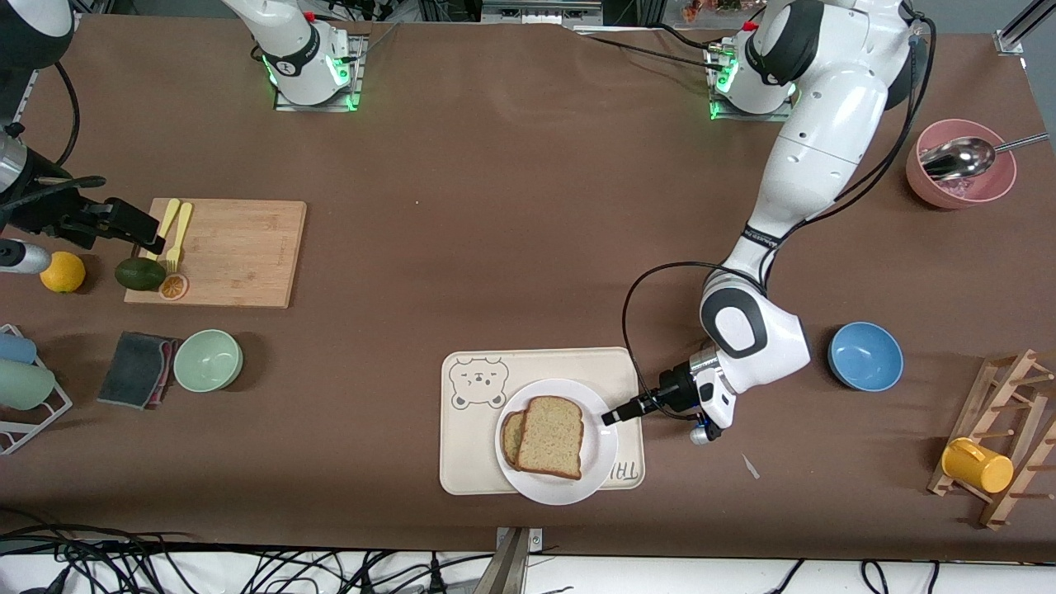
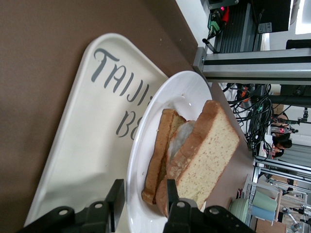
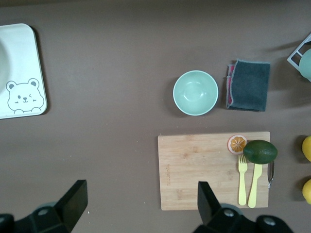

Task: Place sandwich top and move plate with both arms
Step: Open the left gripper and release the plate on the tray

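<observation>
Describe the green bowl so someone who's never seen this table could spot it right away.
Start at the wooden cutting board toward the right arm's end of the table. Nearer the front camera than it, the green bowl sits on the brown tabletop beside a folded dark grey cloth. It is pale mint and empty, unlike the blue bowl.

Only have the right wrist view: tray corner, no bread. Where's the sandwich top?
Observer: The sandwich top lies on the plate, leaning on the egg-topped slice under it.
Operator: Left claw holding it?
Observer: No. The left claw is open at the plate's rim, toward the left arm's end of the table, and grips nothing.
Operator: Plate fully on the tray?
Observer: No. It sits on the bear-print tray, and its edge nearest the front camera overhangs the tray.
</observation>
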### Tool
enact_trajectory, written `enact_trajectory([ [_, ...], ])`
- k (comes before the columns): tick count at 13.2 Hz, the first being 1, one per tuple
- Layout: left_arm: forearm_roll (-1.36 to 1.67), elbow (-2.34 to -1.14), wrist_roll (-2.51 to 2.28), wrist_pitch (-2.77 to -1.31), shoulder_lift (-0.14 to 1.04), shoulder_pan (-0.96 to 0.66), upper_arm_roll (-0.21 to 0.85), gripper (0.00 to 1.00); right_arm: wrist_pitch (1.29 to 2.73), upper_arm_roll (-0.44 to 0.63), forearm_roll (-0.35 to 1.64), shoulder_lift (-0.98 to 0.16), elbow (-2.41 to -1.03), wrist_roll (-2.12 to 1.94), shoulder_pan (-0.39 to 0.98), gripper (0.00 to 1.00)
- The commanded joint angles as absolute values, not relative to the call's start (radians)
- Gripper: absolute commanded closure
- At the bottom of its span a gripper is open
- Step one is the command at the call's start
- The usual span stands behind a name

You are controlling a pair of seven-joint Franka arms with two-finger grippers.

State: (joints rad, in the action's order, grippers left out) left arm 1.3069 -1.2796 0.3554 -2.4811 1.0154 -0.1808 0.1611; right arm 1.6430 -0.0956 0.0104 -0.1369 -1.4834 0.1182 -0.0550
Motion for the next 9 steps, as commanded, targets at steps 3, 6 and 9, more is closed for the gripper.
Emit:
enact_trajectory([
  [3,1.206,-1.348,0.312,-2.431,0.934,-0.134,0.164,0.00,1.638,-0.080,0.020,-0.106,-1.516,0.127,-0.058,0.00],
  [6,1.151,-1.354,0.276,-2.424,0.916,-0.112,0.164,0.00,1.640,-0.084,0.009,-0.106,-1.525,0.184,-0.057,0.00],
  [9,1.047,-1.368,0.276,-2.412,0.896,-0.088,0.160,0.00,1.643,-0.089,-0.004,-0.103,-1.531,0.183,-0.054,0.00],
])
